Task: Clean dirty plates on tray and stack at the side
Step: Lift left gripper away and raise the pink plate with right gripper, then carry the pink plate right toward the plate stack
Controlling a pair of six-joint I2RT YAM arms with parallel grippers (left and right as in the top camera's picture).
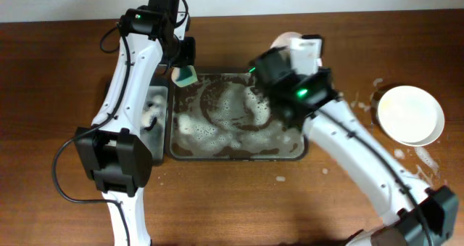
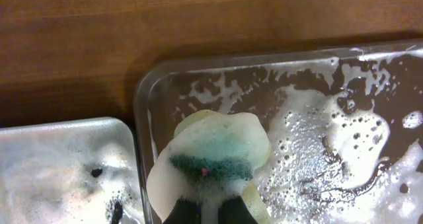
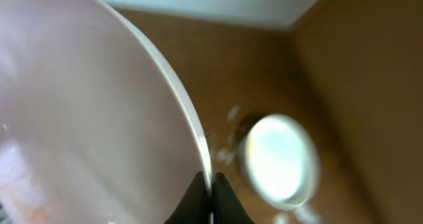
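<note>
The brown wood table (image 1: 232, 202) is wet and flecked with foam, with a pale strip of wall along the far edge. The tray (image 1: 239, 157) sits mid-table, its floor covered in suds.

Your right gripper (image 3: 207, 201) is pinched tight on the rim of one plate (image 3: 86, 118), lifted above the tray's far right corner. Your left gripper (image 2: 206, 211) is clamped on the soapy green sponge (image 2: 211, 159), which hangs over the tray's far left corner, well apart from that plate.

To my eye you're moving this plate toward the middle of the tray, not to the foam-spattered patch on the right where the finished stack (image 1: 409, 114) sits. A faint pinkish tint shows low on the plate's face in the right wrist view, and I can't tell whether it is sauce or a reflection. If it is sauce, bring plate and sponge together over the tray first. If not, swing the plate right, level it over the stack and lower it before letting go, since the glossy rim is probably slippery.

- Plates: one held, plus the stack, whose layers I can't count. None lie in the tray.
- Trays: two, the large one and the narrower small tray (image 1: 159, 148) just to its left.
- Sponge: one.
</note>
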